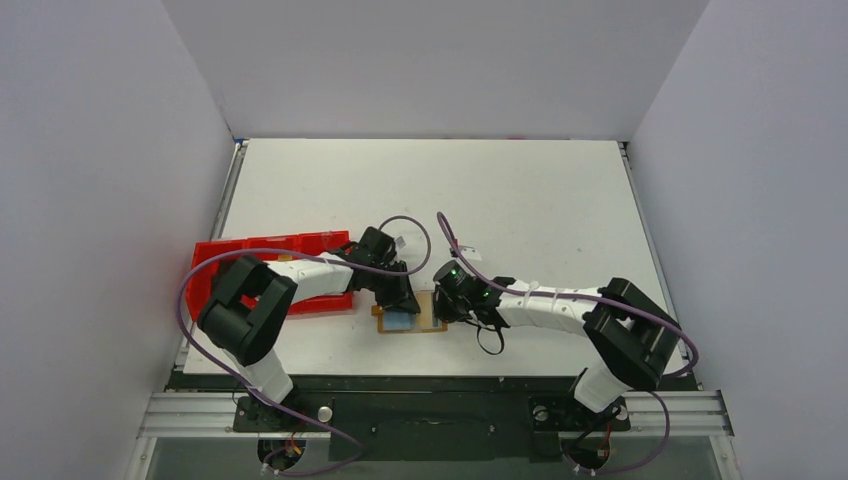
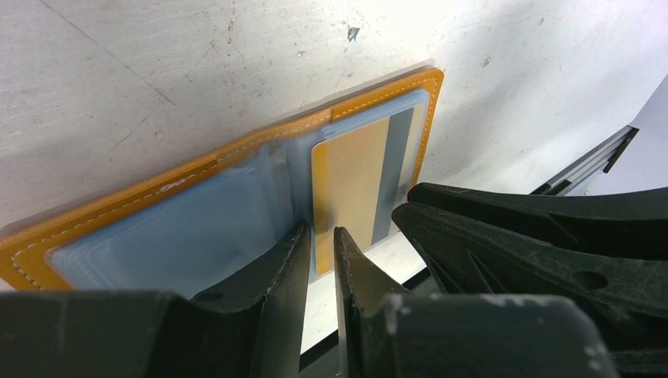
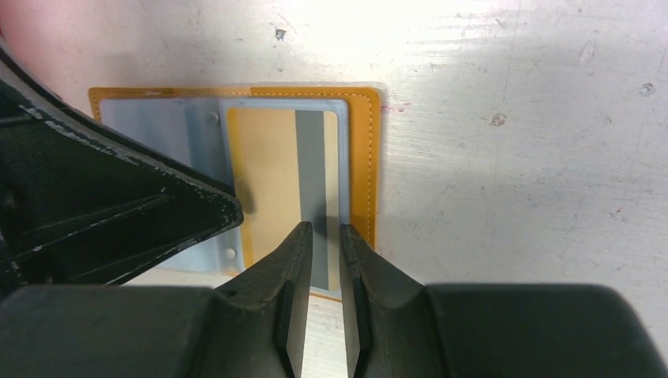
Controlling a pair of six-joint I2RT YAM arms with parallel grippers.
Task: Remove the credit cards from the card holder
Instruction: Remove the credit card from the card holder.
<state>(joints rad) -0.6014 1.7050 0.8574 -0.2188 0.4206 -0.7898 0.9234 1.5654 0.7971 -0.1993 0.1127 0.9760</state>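
As the card holder [image 1: 428, 318] lies lengthwise left-right, both arms' fingers [image 2: 276, 276] [image 3: 291, 268] nearly meet (grip unclear).

1. A white table [image 1: 520, 210] carries everything; its surface is scuffed and flecked with small dark marks [image 3: 498, 120].
2. A red plastic tray [image 1: 230, 247] with compartments lies at the table's left edge, its long side running in towards the middle.
3. Pale grey walls [image 1: 430, 60] stand along the left, far and right edges.
4. A metal rail [image 1: 690, 408] runs below the near edge.
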